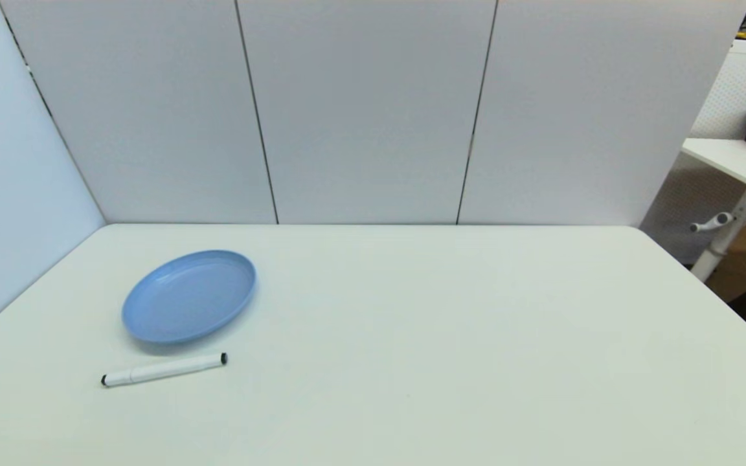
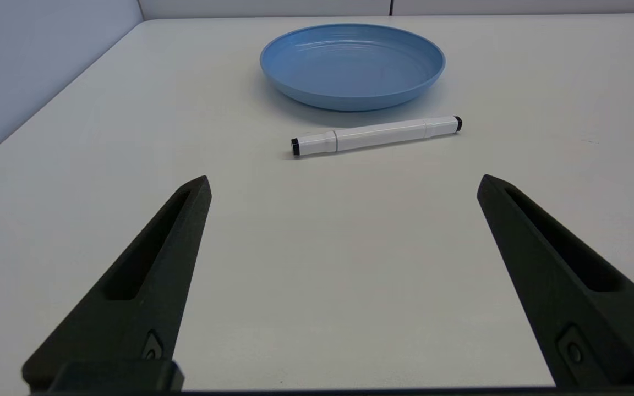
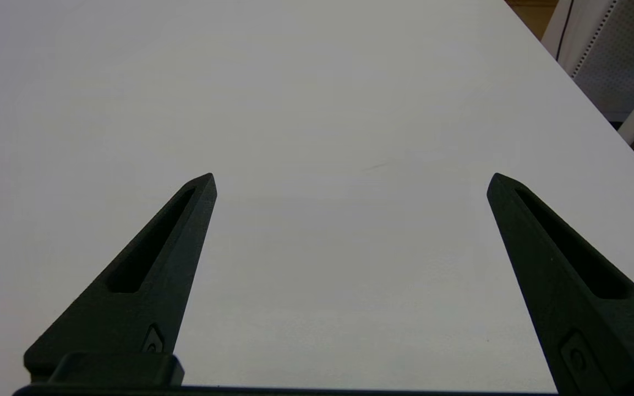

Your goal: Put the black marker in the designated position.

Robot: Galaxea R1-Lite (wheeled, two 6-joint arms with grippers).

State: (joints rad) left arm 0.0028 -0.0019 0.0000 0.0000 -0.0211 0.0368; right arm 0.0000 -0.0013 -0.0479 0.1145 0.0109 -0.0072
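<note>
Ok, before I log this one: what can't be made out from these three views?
- Print on the black marker: too small to read in the head and left wrist views.
- Designated position: unmarked on the white table, so it cannot be located.
- Both arms: outside the head view; only the open left tool and open right tool show, each in its own wrist view.
- Blue plate underside: hidden.

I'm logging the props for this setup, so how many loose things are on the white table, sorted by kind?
Markers: 1, the black marker, lying on the table just in front of the plate
Plates: 1, the blue plate, nothing in it
Total: 2
</note>
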